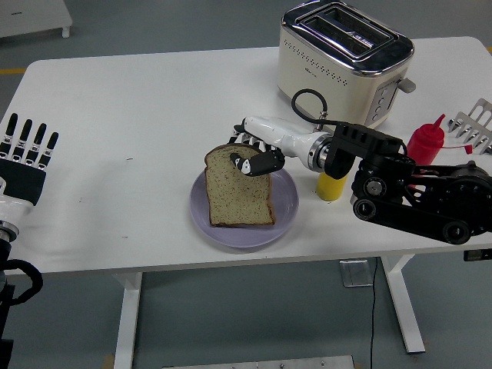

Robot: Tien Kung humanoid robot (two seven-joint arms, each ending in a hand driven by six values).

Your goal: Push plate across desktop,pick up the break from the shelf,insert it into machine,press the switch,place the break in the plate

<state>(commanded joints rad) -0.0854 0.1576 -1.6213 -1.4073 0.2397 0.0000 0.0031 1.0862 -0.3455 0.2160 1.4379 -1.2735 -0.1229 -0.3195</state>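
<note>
A slice of brown bread (pixel 238 192) leans low over the lilac plate (pixel 284 206) near the table's front, its lower edge on or just above the plate. My right hand (pixel 250 154) is shut on the bread's top edge, with the arm reaching in from the right. The cream toaster (pixel 344 58) stands at the back, right of centre, its slots empty. My left hand (pixel 24 157) rests open at the left edge, fingers straight, holding nothing.
A yellow bottle (pixel 332 186) stands just right of the plate, partly behind my right forearm. A red squeeze bottle (pixel 427 141) and a metal rack (pixel 474 127) are at the far right. My right arm's black cable (pixel 307 104) loops above my wrist.
</note>
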